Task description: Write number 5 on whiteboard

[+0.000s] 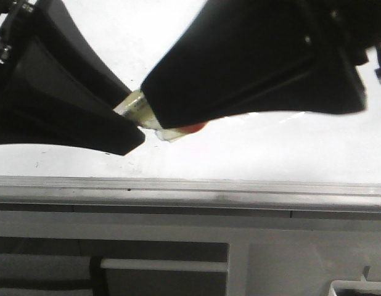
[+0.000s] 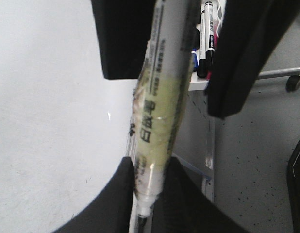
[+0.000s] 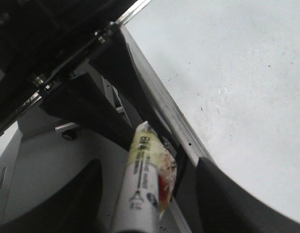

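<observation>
I count two claws over one whiteboard [image 1: 252, 148]: the left claw [image 1: 126, 126] and the right claw [image 1: 156, 102], both meeting on one taped marker [image 1: 136, 106]. I see one grey edge strip [image 1: 240, 188] along the board. Through my left wrist camera I count at least three spare markers [image 2: 207, 39] in one white tray [image 2: 198, 85]; more may be hidden. I see no written digit.

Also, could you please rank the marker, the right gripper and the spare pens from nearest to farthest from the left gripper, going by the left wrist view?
1. Marker: clamped between the left gripper's own fingers.
2. Right gripper: open, straddling the marker farther along its barrel.
3. Spare pens: beyond the right gripper, partly hidden by it.
</observation>
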`<state>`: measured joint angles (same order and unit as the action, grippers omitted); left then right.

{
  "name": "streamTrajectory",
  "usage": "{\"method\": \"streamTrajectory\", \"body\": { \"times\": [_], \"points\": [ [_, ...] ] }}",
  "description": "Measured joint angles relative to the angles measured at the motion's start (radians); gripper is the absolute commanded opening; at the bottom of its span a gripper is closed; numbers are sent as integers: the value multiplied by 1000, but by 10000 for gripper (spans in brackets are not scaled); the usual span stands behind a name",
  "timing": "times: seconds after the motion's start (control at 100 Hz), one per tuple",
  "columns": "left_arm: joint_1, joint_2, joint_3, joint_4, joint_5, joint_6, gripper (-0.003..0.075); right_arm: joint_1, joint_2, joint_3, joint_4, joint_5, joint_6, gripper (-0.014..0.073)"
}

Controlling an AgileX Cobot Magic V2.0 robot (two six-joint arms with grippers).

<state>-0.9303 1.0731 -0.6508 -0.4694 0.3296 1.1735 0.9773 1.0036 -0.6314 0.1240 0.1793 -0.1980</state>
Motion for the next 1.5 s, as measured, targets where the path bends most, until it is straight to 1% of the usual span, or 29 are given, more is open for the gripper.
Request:
{"method": "streamTrajectory", "body": {
  "times": [0.2, 0.34, 0.41, 0.48, 0.53, 0.54, 0.6, 0.68, 0.87, 0.89, 0.96, 1.03, 1.07, 1.08, 1.11, 1.16, 1.22, 1.37, 1.5],
  "points": [
    [0, 0, 0, 0, -2, 0, -20, 0, 13, 0, 0, -23, 0, 374],
    [0, 0, 0, -11, -4, 0, -20, 11, 29, 0, 0, -45, 0, 330],
    [0, 0, 0, -14, -4, 0, -20, 15, 31, 0, 0, -54, 0, 285],
    [0, 0, 0, -15, -4, 0, -20, 21, 32, 0, 0, -56, 0, 220],
    [0, 0, 0, -16, 0, 0, -20, 21, 34, 0, 0, -56, 0, 160],
    [0, 0, 0, -16, 0, 0, -20, 21, 34, 0, 0, -56, 0, 131],
    [0, 0, 0, -18, 11, 0, -20, 21, 34, 0, 0, -54, -4, 57],
    [0, 0, 0, -21, 23, 0, -20, 21, 34, 0, -1, -44, -10, -70],
    [0, 0, 0, -24, 33, -2, -16, 21, 34, 0, -11, -19, -21, -66],
    [0, 0, 0, -25, 33, -2, -9, 21, 34, 0, -11, -19, -21, -66],
    [0, 0, 0, -41, 34, -2, 62, 21, 34, 0, -12, -19, -23, -66],
    [0, 0, 2, -63, 34, -2, 185, 21, 34, -2, -10, -22, -24, -66],
    [0, 0, 2, -79, 26, -2, 276, 21, 34, -2, -5, -22, -21, -63],
    [0, 0, 2, -84, 26, -2, 276, 21, 34, -2, -5, -22, -19, -63],
    [0, 0, 2, -95, 21, -2, 332, 21, 34, -2, -3, -22, -17, -63],
    [0, -2, 2, -110, 19, -2, 393, 21, 34, -2, -3, -17, -15, -63],
    [0, -13, 2, -133, 12, -2, 415, 21, 33, -2, -10, -10, -15, -63],
    [7, -97, 2, -154, -8, -64, 415, 21, 3, -2, -46, 44, -10, -42],
    [64, -198, 7, -158, -8, -143, 414, 0, -44, -2, -68, 78, -10, -41]
  ]
}}
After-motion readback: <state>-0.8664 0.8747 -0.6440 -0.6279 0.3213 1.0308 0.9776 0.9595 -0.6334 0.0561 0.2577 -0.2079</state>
